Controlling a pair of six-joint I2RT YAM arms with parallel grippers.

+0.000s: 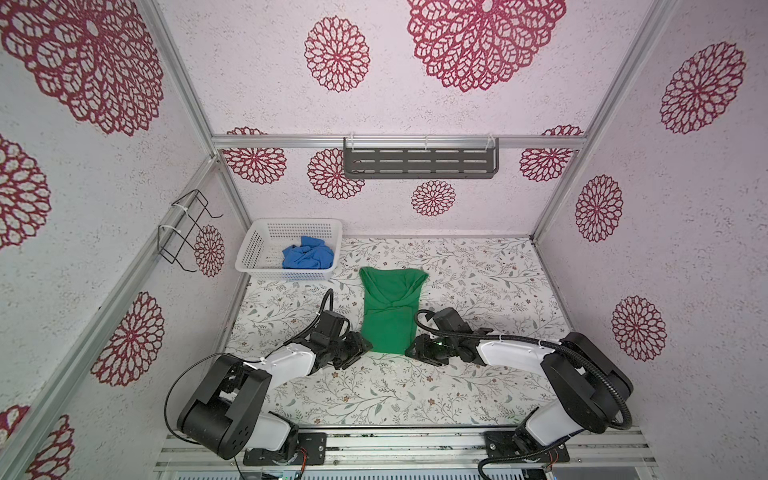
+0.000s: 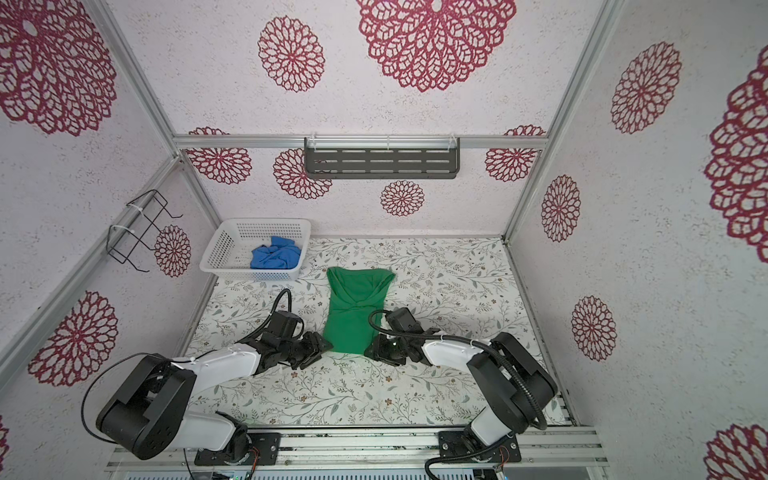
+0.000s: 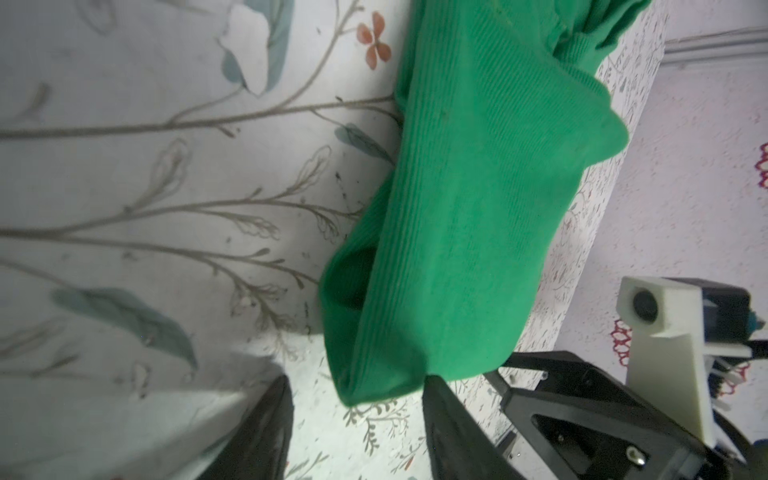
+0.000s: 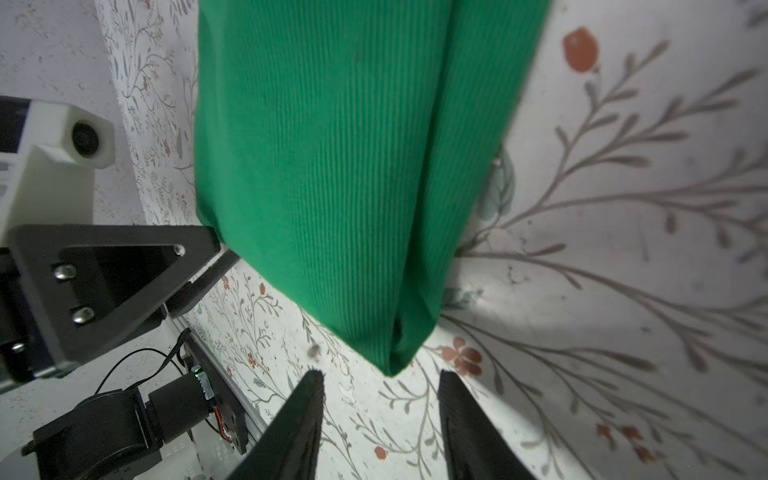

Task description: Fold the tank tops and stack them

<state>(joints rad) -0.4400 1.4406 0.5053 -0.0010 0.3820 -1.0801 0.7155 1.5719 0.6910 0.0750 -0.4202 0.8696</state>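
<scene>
The bright green ribbed cloth tank top lies folded into a narrow strip mid-table on the floral-patterned tabletop. The royal blue cloth tank top sits crumpled in the white perforated plastic basket at the far left corner. The left gripper and the right gripper flank the green top's near corners, jaws parted, gripping nothing

Overhead stereo pair; two wrist close-ups
</scene>
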